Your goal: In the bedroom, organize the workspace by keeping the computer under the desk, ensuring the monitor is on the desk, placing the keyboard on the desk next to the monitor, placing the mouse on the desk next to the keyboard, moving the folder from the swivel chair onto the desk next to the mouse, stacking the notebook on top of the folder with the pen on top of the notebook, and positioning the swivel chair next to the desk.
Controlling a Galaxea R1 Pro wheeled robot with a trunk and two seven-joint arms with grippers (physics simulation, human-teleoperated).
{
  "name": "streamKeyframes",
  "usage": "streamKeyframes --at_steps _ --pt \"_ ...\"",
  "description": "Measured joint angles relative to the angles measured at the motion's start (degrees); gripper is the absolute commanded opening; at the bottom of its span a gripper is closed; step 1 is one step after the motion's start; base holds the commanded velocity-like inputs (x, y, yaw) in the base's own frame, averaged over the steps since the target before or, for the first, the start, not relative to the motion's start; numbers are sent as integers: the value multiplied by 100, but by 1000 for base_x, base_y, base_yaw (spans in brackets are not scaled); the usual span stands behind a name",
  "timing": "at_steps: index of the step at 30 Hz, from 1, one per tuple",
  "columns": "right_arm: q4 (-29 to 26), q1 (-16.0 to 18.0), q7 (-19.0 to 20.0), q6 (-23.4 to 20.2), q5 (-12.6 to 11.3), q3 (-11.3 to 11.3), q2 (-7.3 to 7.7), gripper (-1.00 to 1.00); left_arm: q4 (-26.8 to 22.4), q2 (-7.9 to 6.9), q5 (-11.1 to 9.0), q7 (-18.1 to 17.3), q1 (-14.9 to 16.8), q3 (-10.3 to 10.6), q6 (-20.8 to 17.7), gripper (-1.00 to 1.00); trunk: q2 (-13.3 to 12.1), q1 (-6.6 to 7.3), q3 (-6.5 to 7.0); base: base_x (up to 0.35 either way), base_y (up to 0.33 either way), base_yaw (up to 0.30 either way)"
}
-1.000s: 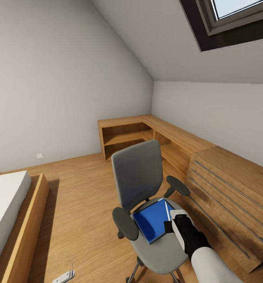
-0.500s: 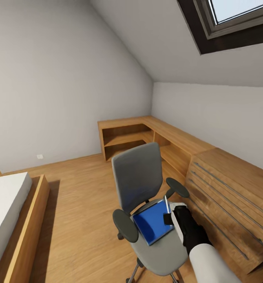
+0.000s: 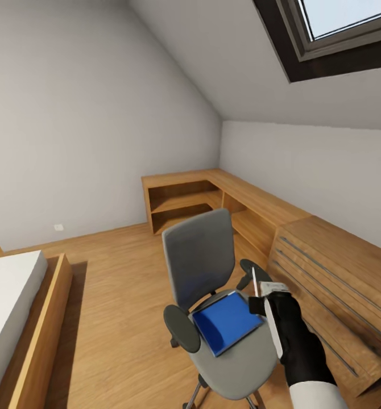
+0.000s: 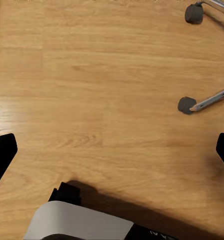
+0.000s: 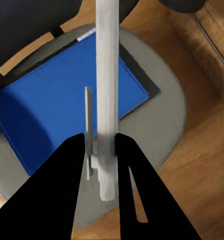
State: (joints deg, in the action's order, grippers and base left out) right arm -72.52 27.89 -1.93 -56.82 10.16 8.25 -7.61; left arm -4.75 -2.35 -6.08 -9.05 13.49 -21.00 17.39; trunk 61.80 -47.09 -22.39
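Pen [image 3: 254,282] now lifted off folder [image 3: 227,321].

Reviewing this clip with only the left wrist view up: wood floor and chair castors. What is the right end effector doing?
Observer: The right end effector is shut on the pen, held above the swivel chair.
Operator: Is the folder off the seat yet?
Observer: No, the blue folder lies flat on the grey seat.
Operator: Anything beside the chair?
Observer: A light wooden drawer chest stands on its right.
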Motion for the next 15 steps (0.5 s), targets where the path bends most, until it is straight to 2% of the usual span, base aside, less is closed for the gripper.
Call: streamKeyframes --at_steps 4,6,10,15 --pt "-1079 -594 455 8 -30 -13 30 -100 23 -1 0 -3 0 1 10 100 -161 88 72 0 0 0" --pt "-1398 -856 778 5 -34 -18 186 -100 46 -1 0 -4 0 2 16 100 -241 132 108 0 0 0" --pt "-1461 -923 891 -44 -53 -9 259 -100 52 -1 0 -4 0 2 18 100 -402 220 180 0 0 -8" --pt "-1468 -932 908 -14 -72 -29 132 -100 55 18 5 -3 1 8 16 100 -603 329 289 0 0 -170"
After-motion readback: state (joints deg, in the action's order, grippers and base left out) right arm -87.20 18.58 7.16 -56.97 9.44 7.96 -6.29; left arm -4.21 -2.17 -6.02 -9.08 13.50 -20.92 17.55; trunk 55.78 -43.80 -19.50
